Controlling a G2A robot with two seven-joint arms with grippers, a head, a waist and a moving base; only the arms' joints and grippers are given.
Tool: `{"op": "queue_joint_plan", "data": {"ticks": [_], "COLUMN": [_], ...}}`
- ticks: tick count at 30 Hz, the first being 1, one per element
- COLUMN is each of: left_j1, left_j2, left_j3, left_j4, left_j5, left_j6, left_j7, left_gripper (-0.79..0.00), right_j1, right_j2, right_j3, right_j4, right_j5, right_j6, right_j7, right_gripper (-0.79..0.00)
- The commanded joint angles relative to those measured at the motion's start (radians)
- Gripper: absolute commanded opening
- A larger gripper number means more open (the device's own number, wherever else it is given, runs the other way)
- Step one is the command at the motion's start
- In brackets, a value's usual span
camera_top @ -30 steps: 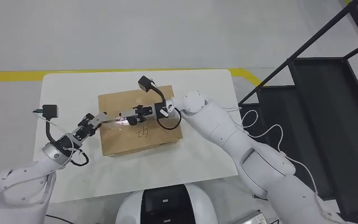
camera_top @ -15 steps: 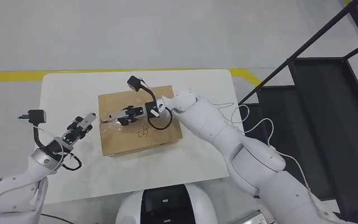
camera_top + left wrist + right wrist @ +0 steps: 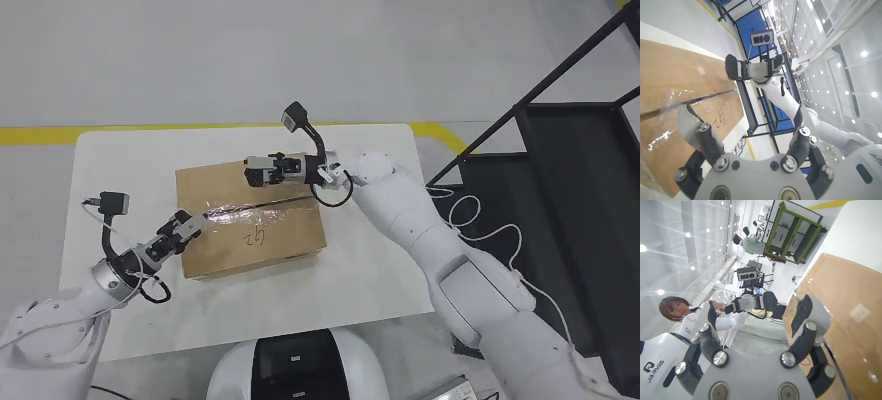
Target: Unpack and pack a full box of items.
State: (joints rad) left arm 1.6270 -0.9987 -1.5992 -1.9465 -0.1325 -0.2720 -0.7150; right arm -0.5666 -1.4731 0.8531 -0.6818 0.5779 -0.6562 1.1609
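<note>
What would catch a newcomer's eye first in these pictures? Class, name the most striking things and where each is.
A closed cardboard box sits in the middle of the white table, clear tape along its top seam. The left gripper is open at the box's left end by the tape; the right gripper is open over its far edge.

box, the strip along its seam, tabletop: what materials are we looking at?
Box: brown cardboard, matte, with pen marks on top; likely corrugated, but no cut edge shows it. Seam strip: clear plastic tape, glossy, wrinkled and catching glints. Tabletop: smooth plain white, probably laminate or painted board; cannot tell which.
</note>
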Motion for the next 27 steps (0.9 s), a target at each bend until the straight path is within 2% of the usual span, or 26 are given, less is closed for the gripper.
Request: {"op": "queue_joint_plan", "data": {"ticks": [1,3,8,10,14,21,27], "left_j1": [-0.021,-0.046,-0.095,-0.164,-0.240,-0.229,-0.159], "left_j2": [0.000,-0.001,-0.006,-0.010,-0.019,-0.017,-0.010], "left_j3": [0.024,0.044,0.087,0.111,0.156,0.140,0.056], "left_j4": [0.012,0.030,0.075,0.172,0.243,0.293,0.250], "left_j5": [-0.006,0.001,-0.027,-0.012,-0.014,0.021,0.017], "left_j6": [0.031,0.067,0.078,0.097,0.120,0.130,0.100], "left_j7": [-0.031,-0.038,-0.036,0.002,0.043,0.062,0.105], "left_gripper": [0.000,0.000,0.000,0.000,0.000,0.000,0.000], "right_j1": [-0.037,-0.090,-0.269,-0.339,-0.441,-0.521,-0.521], "right_j2": [0.034,0.068,0.136,0.157,0.188,0.209,0.211], "right_j3": [0.057,0.118,0.263,0.319,0.403,0.458,0.456], "right_j4": [-0.048,-0.121,-0.359,-0.440,-0.576,-0.695,-0.709], "right_j5": [-0.026,-0.046,-0.034,-0.032,-0.077,-0.097,-0.071], "right_j6": [0.016,0.038,0.130,0.158,0.218,0.266,0.249], "right_j7": [-0.003,-0.015,0.020,0.020,-0.005,-0.030,-0.037], "right_gripper": [0.000,0.000,0.000,0.000,0.000,0.000,0.000]}}
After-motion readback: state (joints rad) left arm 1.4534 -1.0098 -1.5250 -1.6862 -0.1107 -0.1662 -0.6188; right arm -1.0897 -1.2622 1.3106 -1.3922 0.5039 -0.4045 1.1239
